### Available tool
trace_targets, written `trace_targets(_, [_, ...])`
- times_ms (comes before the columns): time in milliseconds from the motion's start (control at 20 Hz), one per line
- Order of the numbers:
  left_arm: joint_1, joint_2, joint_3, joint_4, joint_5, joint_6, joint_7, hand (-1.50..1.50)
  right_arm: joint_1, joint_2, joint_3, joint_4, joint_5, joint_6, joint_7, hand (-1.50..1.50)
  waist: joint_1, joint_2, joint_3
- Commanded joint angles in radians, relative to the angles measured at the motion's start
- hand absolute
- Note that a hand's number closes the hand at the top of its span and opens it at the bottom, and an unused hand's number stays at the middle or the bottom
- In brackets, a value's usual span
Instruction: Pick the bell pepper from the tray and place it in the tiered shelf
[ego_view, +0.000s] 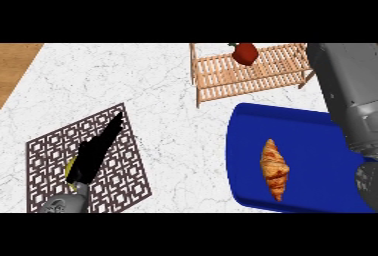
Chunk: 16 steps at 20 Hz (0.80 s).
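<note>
Bell pepper, red, is seen lying on the wooden tiered shelf, apart from the blue tray; a clean withdrawal is judged best. Only the right forearm is shown, its hand unseen. The left hand is lowered at a yellow object on a patterned mat. A croissant is left on the tray.
</note>
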Motion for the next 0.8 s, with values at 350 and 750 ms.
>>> trace_targets(350, [0.025,-0.002,0.022,0.002,0.003,0.017,0.002,0.0,0.074,-0.188,-0.158,-0.061,-0.094,-0.271,-0.121,-1.5,-0.037,-0.012,-0.001])
trace_targets(750, [0.054,0.01,0.037,-0.008,0.012,0.008,-0.001,0.0,0.261,-0.415,-0.196,-0.025,-0.146,-0.066,-0.128,-1.5,-0.056,-0.021,-0.001])
